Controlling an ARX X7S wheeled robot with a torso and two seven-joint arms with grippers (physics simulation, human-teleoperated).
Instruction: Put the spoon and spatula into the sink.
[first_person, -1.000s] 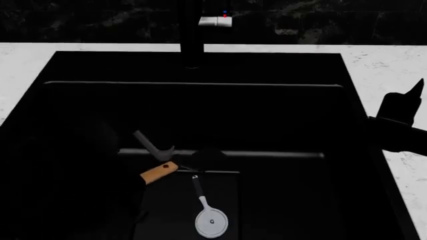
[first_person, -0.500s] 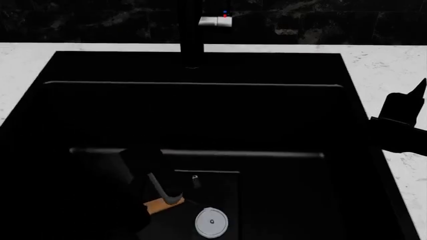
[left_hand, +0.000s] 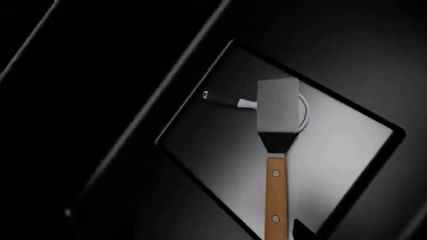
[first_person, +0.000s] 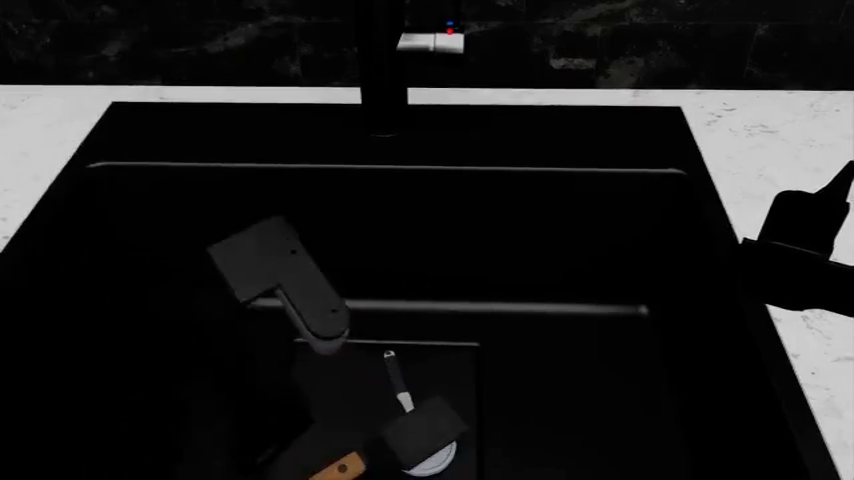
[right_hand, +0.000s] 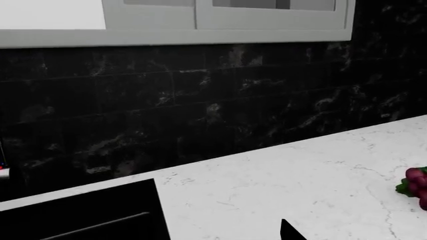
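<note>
Jaws, left gripper (left_hand: 280, 235): open, spatula (left_hand: 278, 115) released. Jaws, right gripper (first_person: 807, 225): parked over the counter, opening not legible. Sink (first_person: 400, 170): deep, black, with a stepped ledge. Spatula: low inside the sink, blade directly above the white utensil (first_person: 400, 392). Spoon: the white utensil under the spatula blade. Risks, as judged: blade resting on the utensil's round head and skidding; on lift-out, arm catching the ledge.

Spatula (left_hand: 277, 130): matt dark blade, wooden handle; sink (first_person: 534, 230) matt black; countertop (right_hand: 280, 185) white marbled
</note>
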